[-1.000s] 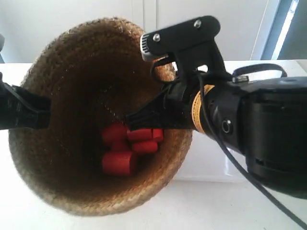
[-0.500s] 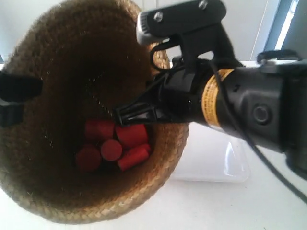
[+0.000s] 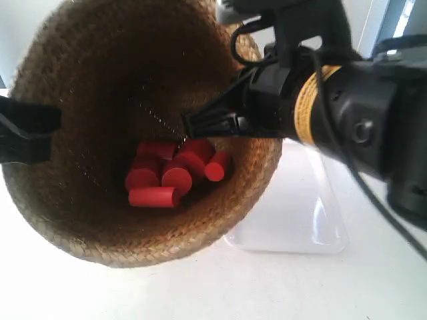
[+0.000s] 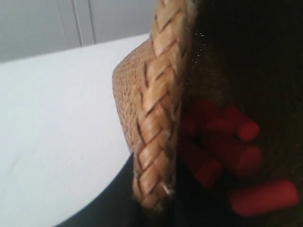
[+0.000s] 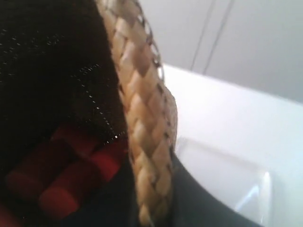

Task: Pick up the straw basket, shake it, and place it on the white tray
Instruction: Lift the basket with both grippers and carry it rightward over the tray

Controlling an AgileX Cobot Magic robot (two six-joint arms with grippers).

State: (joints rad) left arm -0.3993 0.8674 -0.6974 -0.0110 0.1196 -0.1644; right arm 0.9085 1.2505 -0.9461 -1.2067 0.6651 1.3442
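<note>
At left, the left gripper [image 3: 40,130] pinches the straw basket [image 3: 100,220] by its rim. The basket looks lifted and tilted, mouth toward the camera, red cylinders [image 3: 170,177] loose at the bottom. The right gripper [image 3: 210,123] pinches the right rim. Lower right sits the white tray [image 3: 300,213]. Risks: a hard shake slips the rim out of these thin pinches, or the tilt dumps the cylinders.
</note>
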